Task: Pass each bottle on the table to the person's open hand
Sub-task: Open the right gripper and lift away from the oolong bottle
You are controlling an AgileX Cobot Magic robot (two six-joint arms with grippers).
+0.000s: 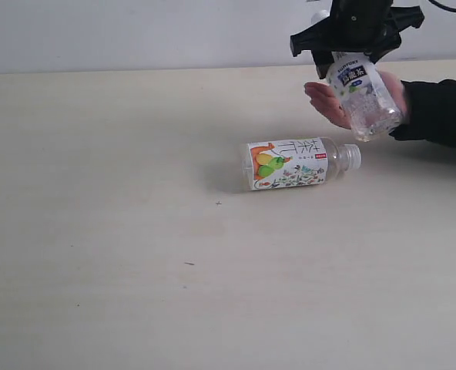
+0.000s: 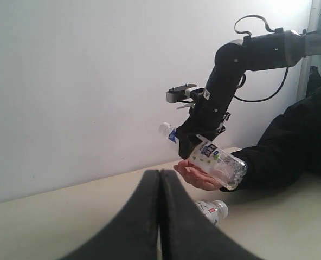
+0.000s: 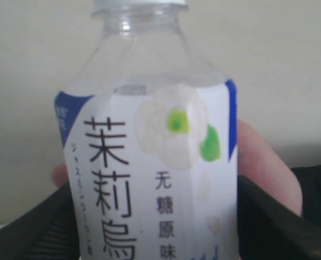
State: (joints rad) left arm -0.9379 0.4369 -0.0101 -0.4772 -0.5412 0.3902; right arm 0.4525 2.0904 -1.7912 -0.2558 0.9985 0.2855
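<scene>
**Blue bottle arriving at the waiting palm, pear bottle waiting its turn**

The pale surface [image 1: 97, 270] is lying almost bare, carrying only one bottle near its middle. From the far right a person in a black sleeve [image 1: 440, 112] is reaching in, offering an open hand [image 1: 328, 104] palm up just above the surface, plainly there to receive.

The right gripper [image 1: 343, 58] is hanging over that palm. Its fingers [image 3: 36, 227] are clamping the blue-labelled bottle [image 1: 363, 96] on both sides of the label. The bottle is tilting, with its cap up toward the far side and its base down toward the person's wrist. That lets the lower body meet the palm first. From the left arm's camera the bottle seems to be resting on the hand, though I cannot tell whether it is truly touching. I judge the handover to be at the point of release, since the hand is not yet closing around the bottle.

The left gripper [image 2: 159, 184] is idling on the left, well apart from the exchange, its fingers [image 2: 144, 216] pressed together on nothing.

The pear-labelled bottle [image 1: 293, 163] is lying on its side on the surface, near the hand and to its near left. Its white cap is pointing right. Being round and on its side, it looks likely to roll if nudged. It is probably next to be handed over. No other bottles are showing.
</scene>
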